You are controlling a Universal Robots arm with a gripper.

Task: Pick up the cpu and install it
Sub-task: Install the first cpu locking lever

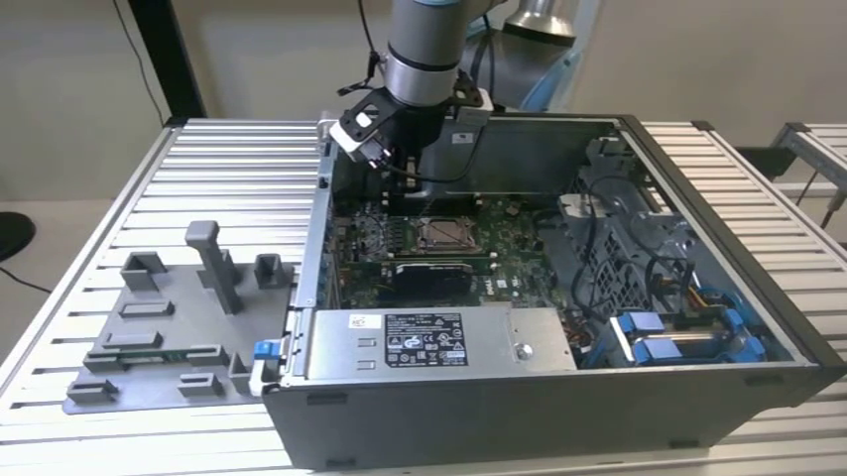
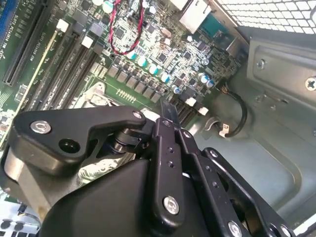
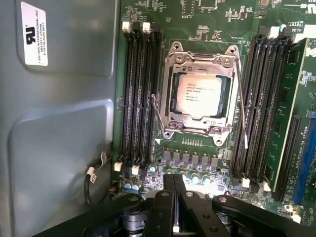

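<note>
First wrist view: chip (image 3: 201,96) lying flat, pale top up, inside metal socket frame (image 3: 170,123) on green board (image 3: 163,19) (seated square, so placing looks done). Gripper (image 3: 174,180) hanging over board edge beside grey case wall (image 3: 59,148), fingers pressed together, nothing clamped, probably kept narrow to clear memory slots (image 3: 140,98). Chip well apart from fingertips, past a row of small capacitors (image 3: 190,158). Exterior view: same gap, gripper (image 1: 404,183) nearer case wall.
</note>
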